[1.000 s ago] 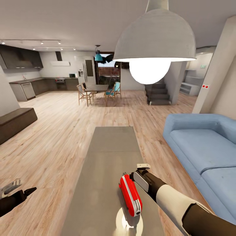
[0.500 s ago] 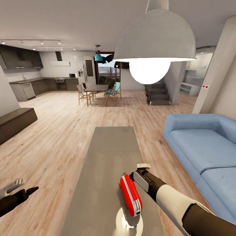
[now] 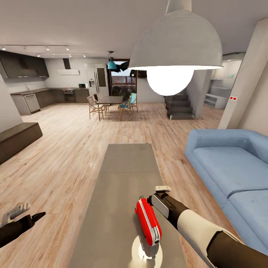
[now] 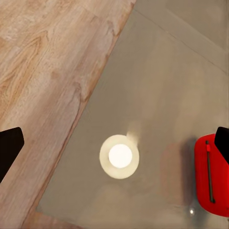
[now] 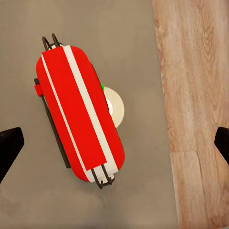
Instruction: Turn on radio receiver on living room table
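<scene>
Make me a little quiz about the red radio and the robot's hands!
1. True or false: the radio stands on the table.
2. Which gripper is nearer the radio? A) left gripper B) right gripper
3. Fill in: beside the table is a blue ____.

Key: 1 true; 2 B; 3 sofa.
</scene>
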`<state>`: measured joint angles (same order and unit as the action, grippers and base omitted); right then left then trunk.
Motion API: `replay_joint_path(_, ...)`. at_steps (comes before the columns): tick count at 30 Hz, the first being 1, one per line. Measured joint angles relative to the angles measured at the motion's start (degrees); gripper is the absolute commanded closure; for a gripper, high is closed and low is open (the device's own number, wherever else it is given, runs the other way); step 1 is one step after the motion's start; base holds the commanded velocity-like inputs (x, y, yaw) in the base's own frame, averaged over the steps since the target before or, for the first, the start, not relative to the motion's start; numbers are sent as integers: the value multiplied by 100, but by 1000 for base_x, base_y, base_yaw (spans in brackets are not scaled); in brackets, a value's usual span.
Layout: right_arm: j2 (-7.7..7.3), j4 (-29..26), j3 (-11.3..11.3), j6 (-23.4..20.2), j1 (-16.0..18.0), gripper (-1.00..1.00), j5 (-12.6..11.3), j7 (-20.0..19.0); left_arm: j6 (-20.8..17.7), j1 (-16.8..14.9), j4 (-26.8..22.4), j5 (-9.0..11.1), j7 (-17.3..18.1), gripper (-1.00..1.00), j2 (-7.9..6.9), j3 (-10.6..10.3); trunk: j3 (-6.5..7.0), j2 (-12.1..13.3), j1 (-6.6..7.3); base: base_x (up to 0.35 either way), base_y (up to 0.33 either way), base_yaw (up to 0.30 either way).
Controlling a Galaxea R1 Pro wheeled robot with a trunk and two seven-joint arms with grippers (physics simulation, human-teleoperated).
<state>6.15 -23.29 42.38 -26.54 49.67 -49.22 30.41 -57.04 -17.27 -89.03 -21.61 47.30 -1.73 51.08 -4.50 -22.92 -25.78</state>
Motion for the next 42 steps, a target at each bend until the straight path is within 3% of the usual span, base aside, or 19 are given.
replay_joint_path(42,0,7,7,-10,-1,-100,0,-9,-9,-3,0,10,10,-100,9,4,0,0,0,0,0,0)
